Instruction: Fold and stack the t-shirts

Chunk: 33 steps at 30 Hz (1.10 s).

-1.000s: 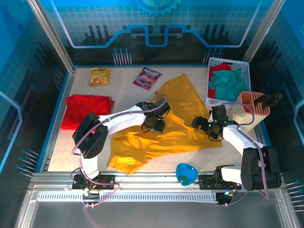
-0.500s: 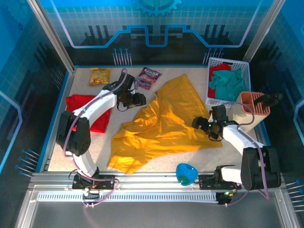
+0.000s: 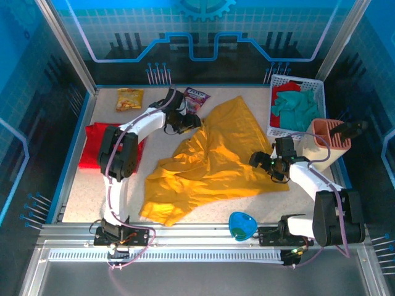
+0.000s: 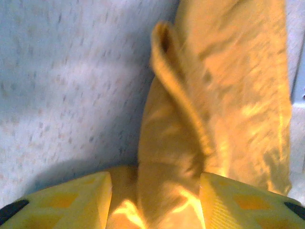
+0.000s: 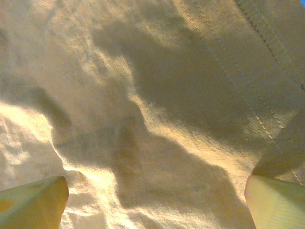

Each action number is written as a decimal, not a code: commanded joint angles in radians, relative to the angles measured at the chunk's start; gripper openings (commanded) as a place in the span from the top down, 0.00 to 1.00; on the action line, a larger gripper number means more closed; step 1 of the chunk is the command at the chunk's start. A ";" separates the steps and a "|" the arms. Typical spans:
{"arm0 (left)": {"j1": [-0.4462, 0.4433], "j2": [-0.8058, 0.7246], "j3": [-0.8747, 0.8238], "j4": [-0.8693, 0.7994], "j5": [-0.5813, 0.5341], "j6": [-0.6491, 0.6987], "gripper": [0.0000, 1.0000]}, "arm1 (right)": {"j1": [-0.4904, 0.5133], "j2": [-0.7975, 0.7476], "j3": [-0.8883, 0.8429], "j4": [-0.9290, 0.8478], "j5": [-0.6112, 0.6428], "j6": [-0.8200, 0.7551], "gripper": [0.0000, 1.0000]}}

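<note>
Two shirts lie on the desk (image 3: 80, 191): the red shirt (image 3: 92, 148) sits at the left edge and the yellow shirt (image 3: 216, 163) sprawls rumpled in the middle. From above, the left end effector (image 3: 189, 122) is stretched far out at the yellow shirt's far-left edge, just beside a purple packet (image 3: 194, 99). The right end effector (image 3: 271, 165) sits over the shirt's right side. I'd say a pull toward the far left could sweep cloth into the packet, or drag the whole shirt along, since nothing pins it

Left wrist view: a thick ridge of yellow cloth runs between the fingers (image 4: 71, 202), so it is part open over a bunch, not a clean edge. A bunch like that may slip out, or give a crooked fold

Right wrist view: the fingers (image 5: 33, 200) stand wide apart, with wrinkled yellow cloth below and nothing between them. If they closed here they'd likely pinch a wrinkle, possibly two layers
</note>
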 commanded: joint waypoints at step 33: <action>-0.075 0.171 0.614 -0.498 -0.367 0.345 0.95 | -0.071 0.168 0.049 -0.058 0.074 0.069 0.20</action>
